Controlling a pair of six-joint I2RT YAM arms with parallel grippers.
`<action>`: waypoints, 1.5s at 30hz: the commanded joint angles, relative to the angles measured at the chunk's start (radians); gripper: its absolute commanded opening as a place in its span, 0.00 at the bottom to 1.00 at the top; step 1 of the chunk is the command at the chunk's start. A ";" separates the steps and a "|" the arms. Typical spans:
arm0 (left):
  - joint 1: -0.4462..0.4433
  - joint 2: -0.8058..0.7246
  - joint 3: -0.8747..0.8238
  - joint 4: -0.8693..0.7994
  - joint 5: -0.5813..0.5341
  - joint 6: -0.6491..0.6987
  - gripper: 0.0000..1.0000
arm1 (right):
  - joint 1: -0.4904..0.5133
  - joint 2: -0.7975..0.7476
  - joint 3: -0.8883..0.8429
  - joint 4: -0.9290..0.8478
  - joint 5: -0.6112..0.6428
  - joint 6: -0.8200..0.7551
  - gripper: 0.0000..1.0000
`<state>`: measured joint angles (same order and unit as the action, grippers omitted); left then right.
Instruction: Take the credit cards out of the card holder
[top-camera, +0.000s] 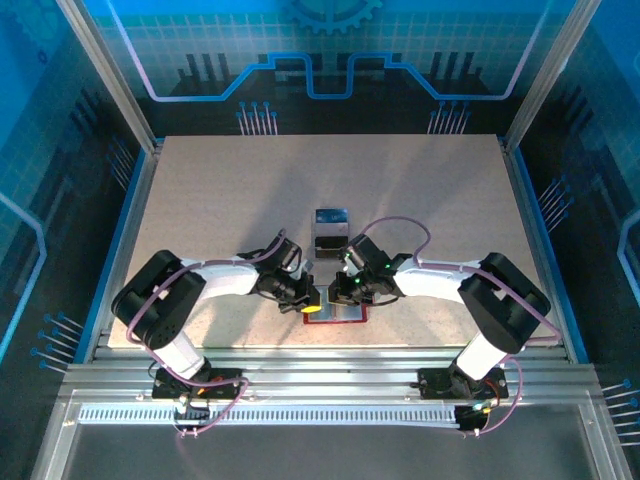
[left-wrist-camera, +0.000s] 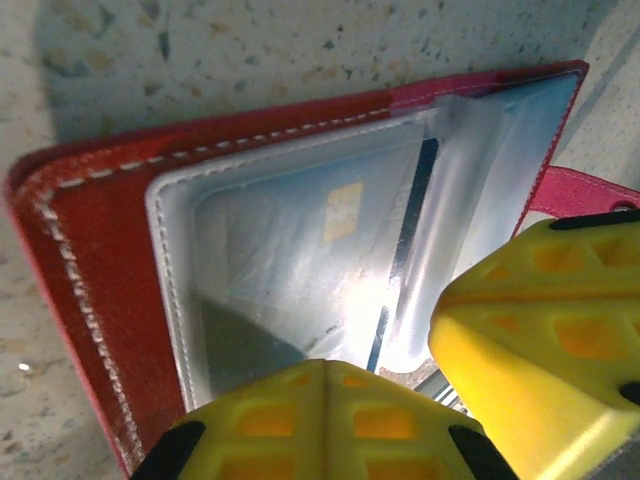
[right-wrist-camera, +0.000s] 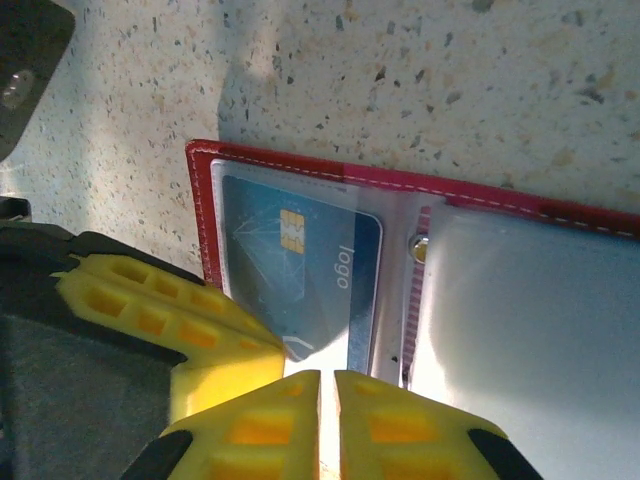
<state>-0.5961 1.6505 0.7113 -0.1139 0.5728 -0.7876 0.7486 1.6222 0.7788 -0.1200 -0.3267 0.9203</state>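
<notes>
My left gripper (left-wrist-camera: 320, 405), pressed together, pins the card holder (left-wrist-camera: 90, 250) flat. My right gripper (right-wrist-camera: 327, 420), nearly closed, meets the credit card (right-wrist-camera: 300, 270) edge; I should drag it outward lightly.

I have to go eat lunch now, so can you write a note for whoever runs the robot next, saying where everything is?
Left gripper: fingers shut, low over the card holder's clear pocket. I can't tell if they pinch it.
Right gripper: fingers shut to a thin slit at the blue card's near edge. I can't tell if they grip it.
Things: the card holder lies open on the table, close to the arms. The blue card sits inside the clear pocket.
Done: holder opened.
Left: pull the cards out.
</notes>
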 joint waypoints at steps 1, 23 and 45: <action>-0.008 0.007 0.041 0.001 0.009 0.001 0.03 | -0.015 0.016 0.002 0.005 -0.023 0.001 0.12; -0.008 -0.021 0.050 -0.117 -0.059 0.079 0.02 | -0.014 0.030 -0.002 0.019 -0.038 0.011 0.15; -0.007 -0.035 0.043 -0.121 -0.081 0.077 0.00 | -0.014 0.049 -0.022 0.063 -0.061 0.034 0.10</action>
<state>-0.5980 1.6249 0.7506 -0.2050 0.5098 -0.7303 0.7448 1.6466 0.7643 -0.0666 -0.3691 0.9432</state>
